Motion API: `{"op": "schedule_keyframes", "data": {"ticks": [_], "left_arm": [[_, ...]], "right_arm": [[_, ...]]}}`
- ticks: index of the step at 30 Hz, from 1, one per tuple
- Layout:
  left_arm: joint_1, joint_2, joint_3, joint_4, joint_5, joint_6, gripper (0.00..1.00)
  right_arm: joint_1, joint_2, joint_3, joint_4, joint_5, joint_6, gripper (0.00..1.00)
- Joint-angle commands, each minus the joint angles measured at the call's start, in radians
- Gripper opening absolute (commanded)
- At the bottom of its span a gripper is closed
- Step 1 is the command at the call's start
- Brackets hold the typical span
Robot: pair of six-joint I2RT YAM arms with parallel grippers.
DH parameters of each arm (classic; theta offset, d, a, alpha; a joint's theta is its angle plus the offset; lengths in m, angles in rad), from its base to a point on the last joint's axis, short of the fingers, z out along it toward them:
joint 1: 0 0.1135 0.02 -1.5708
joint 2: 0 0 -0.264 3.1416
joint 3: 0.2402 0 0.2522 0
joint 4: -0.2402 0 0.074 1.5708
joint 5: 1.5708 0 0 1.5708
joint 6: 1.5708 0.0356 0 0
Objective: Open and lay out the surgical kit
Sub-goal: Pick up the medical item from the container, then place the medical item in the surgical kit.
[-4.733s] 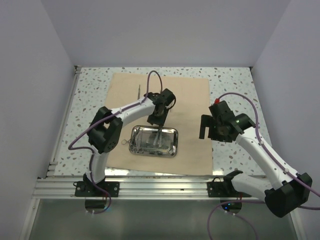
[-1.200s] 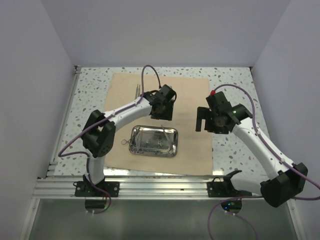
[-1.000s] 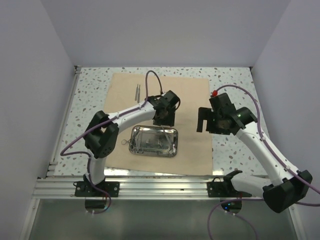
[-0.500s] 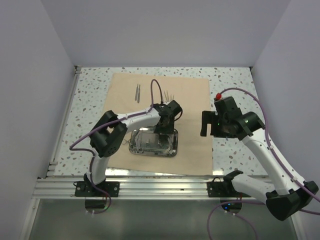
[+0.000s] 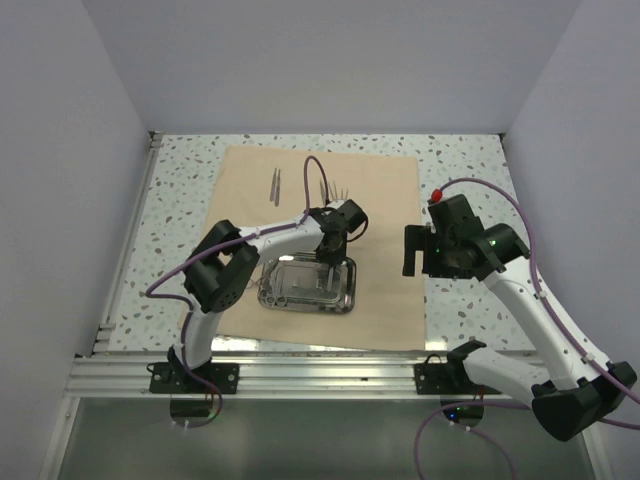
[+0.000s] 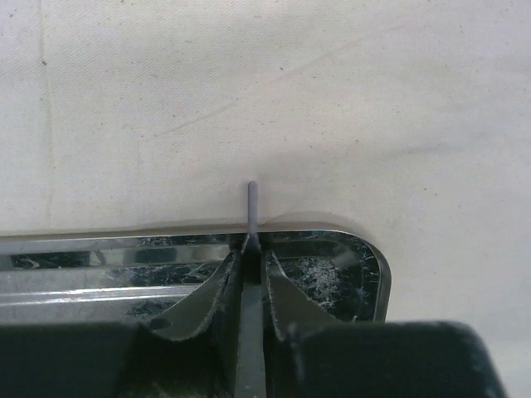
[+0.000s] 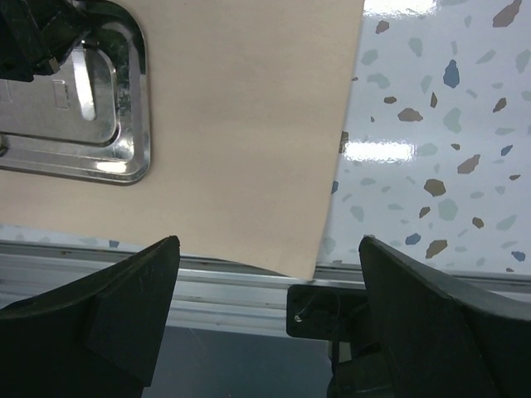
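Observation:
The beige cloth wrap (image 5: 385, 210) lies spread flat on the table. On it stands the shiny steel tray (image 5: 290, 306), with silvery instruments (image 5: 275, 290) inside. Two thin instruments lie on the far part of the cloth, side by side to the left. My left gripper (image 5: 334, 250) is down at the tray's far right corner (image 6: 375, 265). In the left wrist view this gripper (image 6: 251, 254) is shut on a thin steel instrument (image 6: 251, 199) whose tip pokes past the rim. My right gripper (image 5: 412, 255) hangs open and holds nothing, above the cloth's right edge (image 7: 344, 124).
Speckled tabletop (image 5: 470, 170) shows round the cloth (image 7: 249, 124). An aluminium rail (image 5: 320, 375) runs along the near edge, seen below the right gripper (image 7: 267, 245) as the rail (image 7: 207, 290). Plain walls close in the left, back and right. The tray (image 7: 143, 157) sits at that view's upper left.
My left gripper came back from the far cloth, leaving an instrument there, dropped to the tray's far right corner and closed on a thin instrument. The right arm shifted slightly.

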Motion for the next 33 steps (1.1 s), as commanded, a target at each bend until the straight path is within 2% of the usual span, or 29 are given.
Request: {"op": "schedule_keyframes", "data": {"ticks": [1, 4, 14, 19, 24, 29, 33], "left_arm": [[0.012, 0.066, -0.026, 0.014, 0.007, 0.006, 0.14], [0.021, 0.045, -0.029, -0.004, 0.003, 0.018, 0.00], [0.041, -0.116, 0.059, -0.187, -0.052, 0.128, 0.00], [0.133, -0.143, 0.165, -0.236, -0.096, 0.224, 0.00], [0.278, -0.074, 0.285, -0.216, -0.125, 0.365, 0.00], [0.375, 0.102, 0.515, -0.193, -0.147, 0.483, 0.00], [0.443, 0.239, 0.687, -0.179, -0.139, 0.517, 0.00]], "right_arm": [[-0.003, -0.011, -0.010, -0.010, 0.011, -0.015, 0.94], [-0.001, -0.008, -0.019, -0.003, 0.011, -0.008, 0.94], [-0.001, 0.013, -0.050, 0.067, -0.002, 0.041, 0.94], [-0.001, 0.038, -0.060, 0.100, -0.011, 0.067, 0.94], [-0.001, 0.081, -0.042, 0.125, -0.014, 0.077, 0.94], [-0.003, 0.144, 0.005, 0.123, -0.005, 0.084, 0.93], [-0.001, 0.184, 0.038, 0.108, 0.006, 0.093, 0.93]]}}
